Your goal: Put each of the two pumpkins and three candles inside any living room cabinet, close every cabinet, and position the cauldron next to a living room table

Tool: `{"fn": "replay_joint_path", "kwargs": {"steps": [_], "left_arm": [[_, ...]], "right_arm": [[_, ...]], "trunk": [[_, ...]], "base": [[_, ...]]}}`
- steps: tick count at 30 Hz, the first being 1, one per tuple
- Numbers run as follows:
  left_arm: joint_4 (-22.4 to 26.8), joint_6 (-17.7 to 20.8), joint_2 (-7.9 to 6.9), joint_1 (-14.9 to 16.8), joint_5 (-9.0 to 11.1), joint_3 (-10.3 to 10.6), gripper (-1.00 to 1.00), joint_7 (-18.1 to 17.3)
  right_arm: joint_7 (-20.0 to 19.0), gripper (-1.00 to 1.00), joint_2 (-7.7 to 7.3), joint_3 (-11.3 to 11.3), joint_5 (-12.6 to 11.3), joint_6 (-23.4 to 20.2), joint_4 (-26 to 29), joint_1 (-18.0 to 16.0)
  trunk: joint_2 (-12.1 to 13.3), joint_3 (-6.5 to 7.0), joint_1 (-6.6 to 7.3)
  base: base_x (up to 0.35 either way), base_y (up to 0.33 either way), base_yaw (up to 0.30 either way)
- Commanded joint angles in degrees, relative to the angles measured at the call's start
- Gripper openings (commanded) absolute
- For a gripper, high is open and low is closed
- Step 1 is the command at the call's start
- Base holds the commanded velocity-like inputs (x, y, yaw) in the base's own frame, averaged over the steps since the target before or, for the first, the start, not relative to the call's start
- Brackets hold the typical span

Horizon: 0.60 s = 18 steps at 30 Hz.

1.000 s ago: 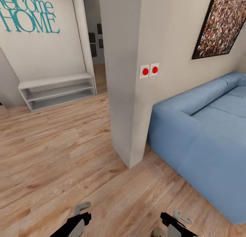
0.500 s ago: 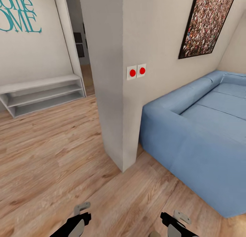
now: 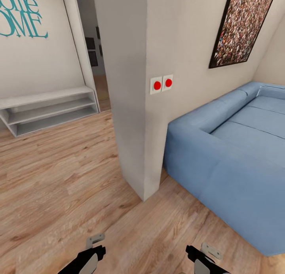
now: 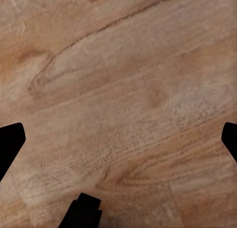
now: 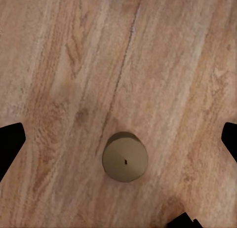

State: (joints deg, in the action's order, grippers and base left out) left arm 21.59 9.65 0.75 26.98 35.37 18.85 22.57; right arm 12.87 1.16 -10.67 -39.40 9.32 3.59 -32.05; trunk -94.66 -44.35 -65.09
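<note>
Right wrist view is showing a squat beige wax candle point(image 5: 125, 156) standing upright on the wooden plank floor point(image 5: 74, 65), directly beneath the wide-spread, empty right gripper point(image 5: 118, 139). Judged step: approaching a candle pickup; descending and closing comes next.

Teal lettering point(image 3: 21, 19) on the white wall point(image 3: 43, 60), cropped: "ome" above "OME".

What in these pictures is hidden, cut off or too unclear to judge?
- Sofa: head view, right end cut off by the picture's edge.
- Teal lettering: head view, start cut off at the edge.
- Candle: right wrist view, seen from above, height hidden.
- Left claw, right claw: head view, mostly cut off below.
</note>
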Motion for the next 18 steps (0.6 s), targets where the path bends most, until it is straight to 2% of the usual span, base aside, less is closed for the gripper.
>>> {"fn": "replay_joint_path", "kwargs": {"steps": [1, 10, 14, 15, 18], "left_arm": [[0.12, 0.25, -0.05, 0.02, 0.36, 0.48, 1.0, 0.46], [0.41, 0.36, -0.51, 0.02, 0.5, 0.46, 1.0, 0.38], [0.98, 2.17, -0.93, 0.11, 0.65, 0.06, 1.0, 0.33], [1.68, 3.67, -1.13, 0.3, 0.56, 0.02, 1.0, 0.35], [11.02, 17.52, -3.9, 2.0, 1.21, -0.36, 1.0, 0.33]], "right_arm": [[0.22, 1.0, 0.01, -0.49, -0.52, 0.17, 0.0, -0.03], [0.28, 1.0, 0.01, -0.49, -0.42, 0.19, -0.04, -0.03], [0.93, 1.0, -0.02, -0.39, -0.79, 0.12, -0.16, -0.03], [1.22, 1.0, -0.05, -0.33, -0.84, 0.06, -0.19, -0.03], [4.57, 1.0, -0.05, -0.18, -0.93, 0.02, -0.24, -0.03]], "trunk": [[-0.02, -0.05, 0.0], [-0.02, -0.05, 0.0], [-0.02, -0.05, 0.0], [-0.02, -0.05, 0.0], [-0.02, -0.05, 0.0]], "base": [[0.028, 0.131, 0.0], [0.023, 0.051, 0.0], [0.001, 0.002, 0.0], [0.0, 0.0, 0.0], [0.0, 0.0, 0.0]]}}
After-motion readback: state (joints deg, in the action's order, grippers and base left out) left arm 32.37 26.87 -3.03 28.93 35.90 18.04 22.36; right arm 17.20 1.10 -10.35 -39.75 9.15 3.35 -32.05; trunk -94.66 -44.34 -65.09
